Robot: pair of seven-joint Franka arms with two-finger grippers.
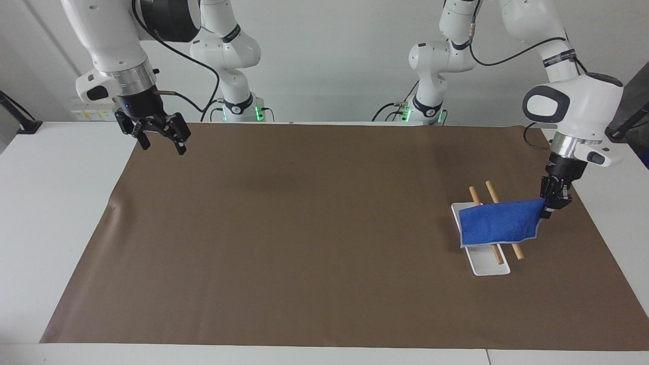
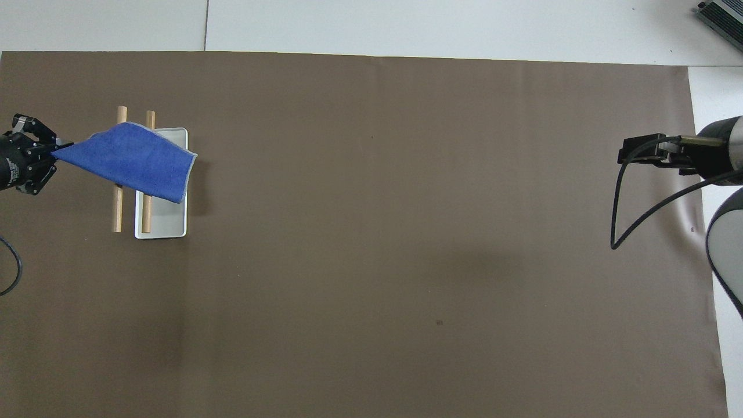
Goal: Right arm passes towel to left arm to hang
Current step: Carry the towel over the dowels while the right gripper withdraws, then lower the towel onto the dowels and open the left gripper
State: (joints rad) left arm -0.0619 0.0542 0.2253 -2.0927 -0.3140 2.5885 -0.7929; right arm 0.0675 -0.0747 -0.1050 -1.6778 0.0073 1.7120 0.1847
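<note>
— Left gripper (image 1: pixel 551 205), status?

— I'm pinching one corner of the blue towel (image 1: pixel 499 229) at the right of the facing frame, fingers clamped on it. The cloth is draping over the two wooden rods (image 1: pixel 516 250) and the white tray (image 1: pixel 489 266).

— Right gripper (image 1: pixel 158 133)?

— I'm hanging at the upper left of the frame, over the brown mat's (image 1: pixel 304 243) corner, fingers spread apart, holding nothing.

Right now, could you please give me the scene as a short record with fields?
towel: blue towel draped across two wooden rods over the white tray
left gripper: left gripper shut on the towel's corner, beside the rods
right gripper: right gripper open, holds nothing, raised over the mat's corner at the right arm's end
surface: brown mat
</note>
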